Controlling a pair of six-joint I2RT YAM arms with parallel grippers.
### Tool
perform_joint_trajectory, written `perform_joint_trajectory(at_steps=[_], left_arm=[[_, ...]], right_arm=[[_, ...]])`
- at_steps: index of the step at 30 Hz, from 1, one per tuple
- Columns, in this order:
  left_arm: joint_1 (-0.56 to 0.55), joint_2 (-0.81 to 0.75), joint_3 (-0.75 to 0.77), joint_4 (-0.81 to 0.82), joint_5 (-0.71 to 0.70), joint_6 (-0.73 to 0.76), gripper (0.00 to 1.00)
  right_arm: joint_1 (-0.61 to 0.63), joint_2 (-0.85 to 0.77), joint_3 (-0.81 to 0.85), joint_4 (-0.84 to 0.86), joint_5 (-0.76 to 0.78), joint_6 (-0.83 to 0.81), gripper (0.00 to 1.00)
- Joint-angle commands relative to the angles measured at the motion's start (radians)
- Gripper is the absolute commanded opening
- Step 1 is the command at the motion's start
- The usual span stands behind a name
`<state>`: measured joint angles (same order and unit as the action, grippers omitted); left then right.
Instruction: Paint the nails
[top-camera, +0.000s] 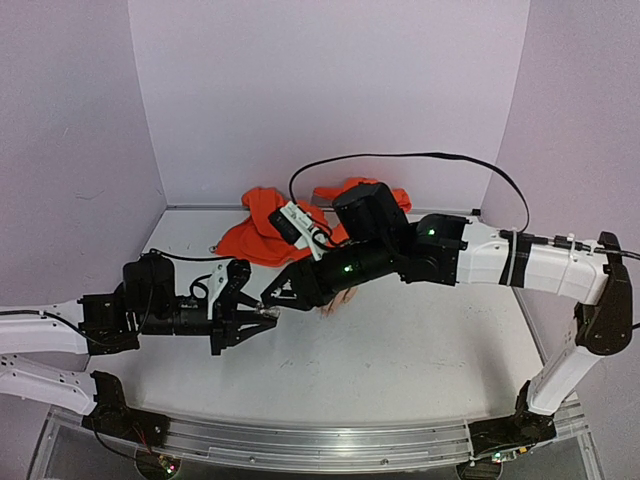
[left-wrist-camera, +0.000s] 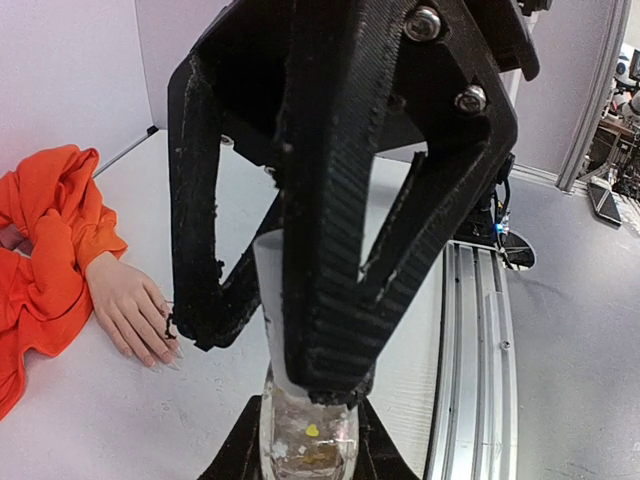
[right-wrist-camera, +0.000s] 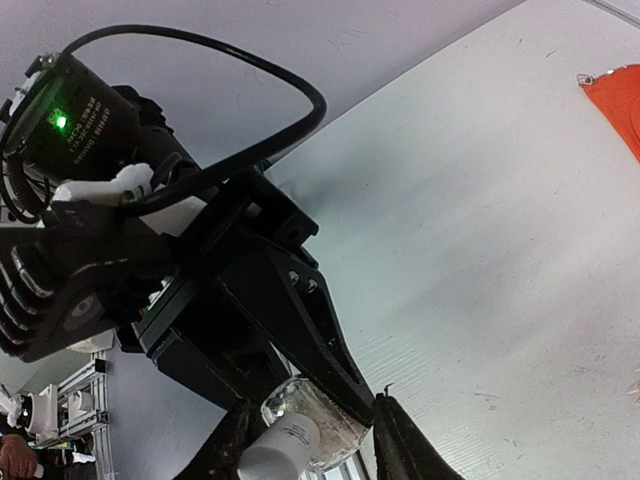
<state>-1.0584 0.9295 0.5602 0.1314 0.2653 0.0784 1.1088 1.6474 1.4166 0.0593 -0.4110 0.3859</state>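
Observation:
My left gripper (top-camera: 258, 322) (left-wrist-camera: 310, 448) is shut on a small clear glass bottle (left-wrist-camera: 312, 440) (right-wrist-camera: 335, 425) of glittery polish and holds it above the table. The bottle's white cap (left-wrist-camera: 270, 290) (right-wrist-camera: 285, 450) points at my right gripper (top-camera: 272, 300) (right-wrist-camera: 315, 405). That gripper's fingers stand either side of the cap with a gap showing, so it is open. The flesh-coloured mannequin hand (left-wrist-camera: 120, 300) (top-camera: 335, 302) lies palm down on the table beyond the bottle. Its pale nails (left-wrist-camera: 172, 350) point toward the grippers. Its orange sleeve (top-camera: 262, 228) (left-wrist-camera: 50, 240) is bunched behind it.
A black cable (top-camera: 400, 155) arcs over the right arm at the back. Lilac walls close the table on three sides. An aluminium rail (top-camera: 320, 445) (left-wrist-camera: 475, 330) runs along the near edge. A corner of orange fabric (right-wrist-camera: 615, 100) shows at the right.

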Motion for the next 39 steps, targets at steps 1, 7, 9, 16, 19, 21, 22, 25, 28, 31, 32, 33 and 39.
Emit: perform_joint_trajectory(at_steps=[1,7,9,16,19,21,22,25,28,31,32,33,39], left_arm=[[0.003,-0.024,0.006,0.056,-0.011,0.008,0.0],[0.003,-0.02,0.005,0.056,-0.008,0.012,0.0],[0.003,-0.02,0.003,0.053,-0.001,0.013,0.0],[0.003,0.02,0.021,0.027,0.149,0.008,0.0],[0.003,0.046,0.035,0.016,0.178,0.004,0.0],[0.003,0.054,0.041,0.009,0.177,0.003,0.0],[0.003,0.056,0.041,0.008,0.175,0.003,0.0],[0.004,0.057,0.041,0.007,0.164,0.006,0.0],[0.004,0.057,0.043,0.007,0.155,0.009,0.0],[0.004,0.058,0.044,0.005,0.139,0.014,0.0],[0.005,0.059,0.044,0.003,0.135,0.016,0.0],[0.005,0.06,0.043,0.003,0.131,0.017,0.0],[0.004,0.034,0.025,0.001,0.071,0.019,0.0]], right_arm=[[0.0,0.004,0.054,-0.011,-0.04,-0.017,0.35],[-0.001,-0.002,0.05,-0.013,-0.067,-0.031,0.12],[-0.001,-0.007,0.049,-0.014,-0.075,-0.04,0.04],[0.0,-0.058,0.016,-0.03,-0.142,-0.278,0.0],[0.0,-0.075,0.008,-0.036,-0.172,-0.368,0.0],[0.0,-0.072,0.016,-0.049,-0.187,-0.377,0.0],[0.0,-0.072,0.017,-0.051,-0.189,-0.377,0.0],[0.0,-0.079,0.008,-0.049,-0.193,-0.406,0.0],[0.0,-0.087,0.005,-0.049,-0.194,-0.398,0.0],[0.001,-0.105,-0.001,-0.037,-0.189,-0.394,0.0],[0.0,-0.11,-0.003,-0.033,-0.188,-0.369,0.0],[0.001,-0.116,-0.007,-0.025,-0.188,-0.354,0.0],[0.0,-0.167,-0.033,-0.004,-0.152,-0.315,0.0]])
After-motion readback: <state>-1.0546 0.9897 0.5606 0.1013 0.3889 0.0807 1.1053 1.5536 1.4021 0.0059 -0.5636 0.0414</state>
